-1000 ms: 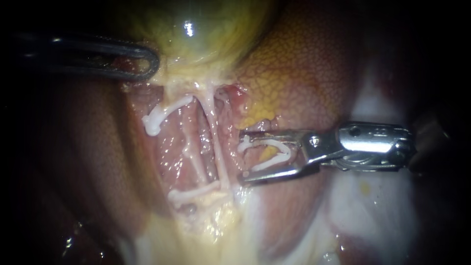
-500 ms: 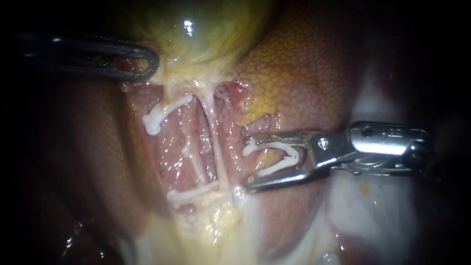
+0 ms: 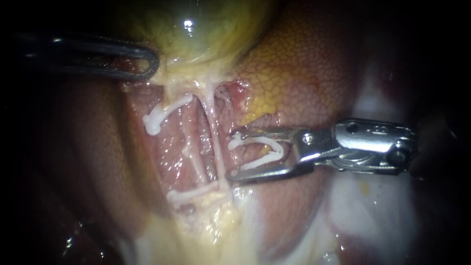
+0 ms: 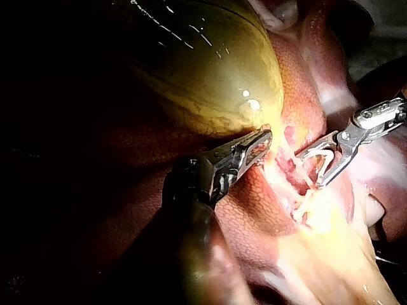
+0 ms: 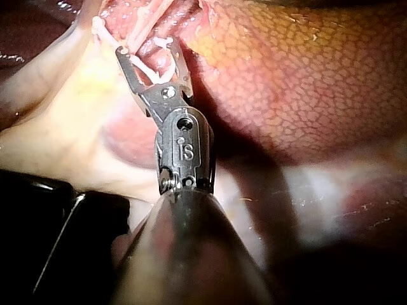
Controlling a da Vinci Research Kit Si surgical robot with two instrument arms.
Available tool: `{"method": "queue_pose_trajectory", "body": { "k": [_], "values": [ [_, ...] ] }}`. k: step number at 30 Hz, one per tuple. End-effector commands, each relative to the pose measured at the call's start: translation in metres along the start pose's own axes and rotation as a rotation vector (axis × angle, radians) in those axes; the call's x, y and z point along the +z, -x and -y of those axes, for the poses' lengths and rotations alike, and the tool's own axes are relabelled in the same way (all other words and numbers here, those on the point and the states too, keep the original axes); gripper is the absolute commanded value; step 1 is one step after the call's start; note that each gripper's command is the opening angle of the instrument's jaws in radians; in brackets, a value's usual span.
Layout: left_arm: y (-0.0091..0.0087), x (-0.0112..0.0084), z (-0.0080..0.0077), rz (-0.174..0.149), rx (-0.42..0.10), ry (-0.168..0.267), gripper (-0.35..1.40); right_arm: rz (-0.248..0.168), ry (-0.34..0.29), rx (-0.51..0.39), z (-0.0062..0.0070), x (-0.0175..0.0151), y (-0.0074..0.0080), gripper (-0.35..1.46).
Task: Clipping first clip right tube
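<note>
My right instrument (image 3: 233, 154) holds the white clip (image 3: 280, 151) between its wide-spread jaws at mid-frame. The tips sit just beside the right tube (image 3: 216, 142), which is not yet between them. My left instrument (image 3: 144, 61), upper left, is clamped on the gallbladder (image 3: 196, 29). I should advance left until the clip straddles the tube squarely, then squeeze.

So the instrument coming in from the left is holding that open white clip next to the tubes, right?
No: it is the right instrument that holds the open white clip between its jaws next to the tubes, as the endoscope view shows. The left instrument is beside the gallbladder.
</note>
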Motion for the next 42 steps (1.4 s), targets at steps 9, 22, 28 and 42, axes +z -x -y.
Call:
{"method": "queue_pose_trajectory", "body": {
  "k": [9, 22, 28, 42],
  "values": [
    [0.0000, 0.0000, 0.0000, 0.000, 0.000, 0.000, -0.35, -0.046, -0.068, 0.041, -0.0002, 0.0016, -0.0002, 0.46],
    [0.0000, 0.0000, 0.0000, 0.000, 0.000, 0.000, -0.35, -0.155, -0.301, 0.116, -0.0004, 0.0034, -0.0008, 0.44],
    [0.0000, 0.0000, 0.0000, 0.000, 0.000, 0.000, -0.35, -0.163, -0.383, 0.119, 0.0008, 0.0034, -0.0008, 0.42],
    [0.0000, 0.0000, -0.0001, 0.001, 0.000, 0.003, -0.35, -0.169, -0.400, 0.136, 0.0003, 0.0037, -0.0010, 0.12]
  ]
}}
